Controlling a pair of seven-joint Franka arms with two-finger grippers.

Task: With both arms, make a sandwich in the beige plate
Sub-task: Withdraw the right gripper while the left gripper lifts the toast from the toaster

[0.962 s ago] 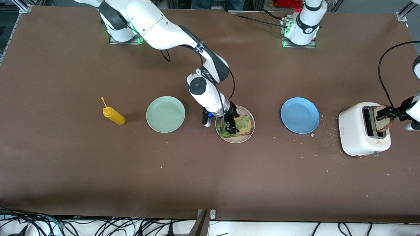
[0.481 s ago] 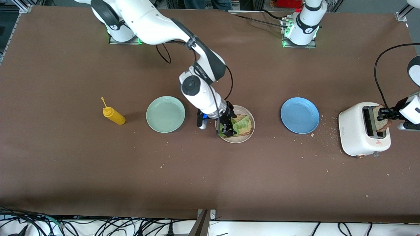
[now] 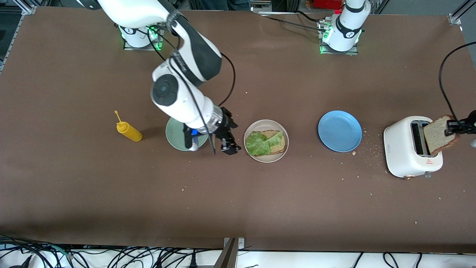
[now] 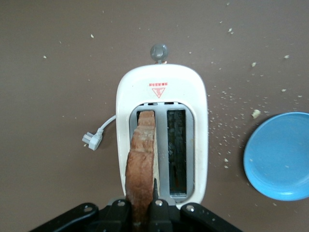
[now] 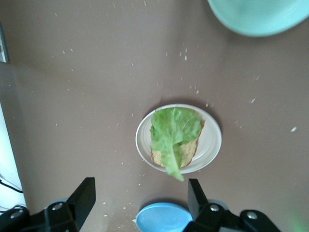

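A: Where is the lettuce [image 3: 261,143] being kept?
B: On one bread slice [image 3: 277,142] in the beige plate [image 3: 266,159]; the right gripper [image 3: 225,143], fingers spread, is being held beside it.
A: And the left gripper [image 3: 452,127]?
B: Toast [image 3: 438,136] is being gripped over the toaster [image 3: 402,152].

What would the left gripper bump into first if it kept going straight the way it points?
Probably the toaster. The left gripper is shut on a bread slice and points down at the toaster's top. The slice's lower end, near one slot, would likely touch first, though its height above is hard to judge.
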